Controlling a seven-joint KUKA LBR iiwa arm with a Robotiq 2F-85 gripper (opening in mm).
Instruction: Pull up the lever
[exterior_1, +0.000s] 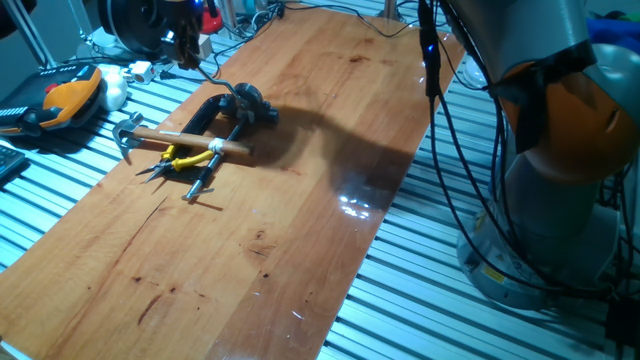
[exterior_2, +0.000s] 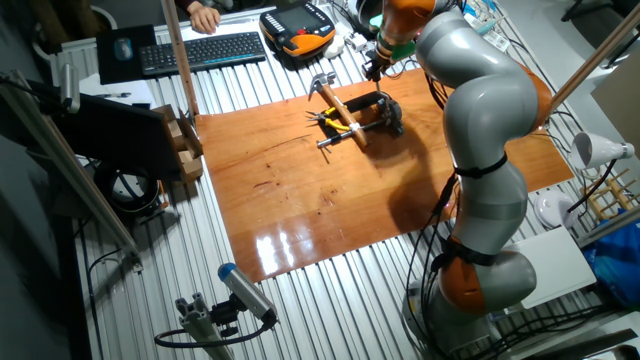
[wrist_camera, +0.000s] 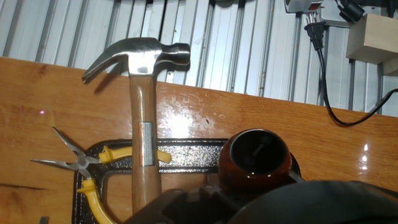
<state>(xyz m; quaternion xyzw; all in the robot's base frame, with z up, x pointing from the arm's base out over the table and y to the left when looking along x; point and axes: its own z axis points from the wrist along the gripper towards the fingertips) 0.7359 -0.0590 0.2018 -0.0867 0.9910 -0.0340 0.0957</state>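
The lever's dark reddish-brown round knob (wrist_camera: 254, 158) fills the lower middle of the hand view, above a black cast frame (wrist_camera: 186, 151). In one fixed view the lever (exterior_1: 250, 101) stands at the far end of the wooden board (exterior_1: 300, 200), and it also shows in the other fixed view (exterior_2: 388, 110). My gripper (exterior_1: 186, 48) hangs above the board's far edge, close to the lever, and shows in the other fixed view too (exterior_2: 378, 62). Its fingers are dark and blurred, so I cannot tell whether they are open or shut.
A hammer (wrist_camera: 142, 118) with a pale wooden shaft lies across the frame, and yellow pliers (wrist_camera: 84, 167) lie beside it. A black cable (wrist_camera: 336, 99) and a wooden block (wrist_camera: 373, 37) lie beyond the board. An orange pendant (exterior_1: 72, 95) and a keyboard (exterior_2: 195, 50) sit off the board.
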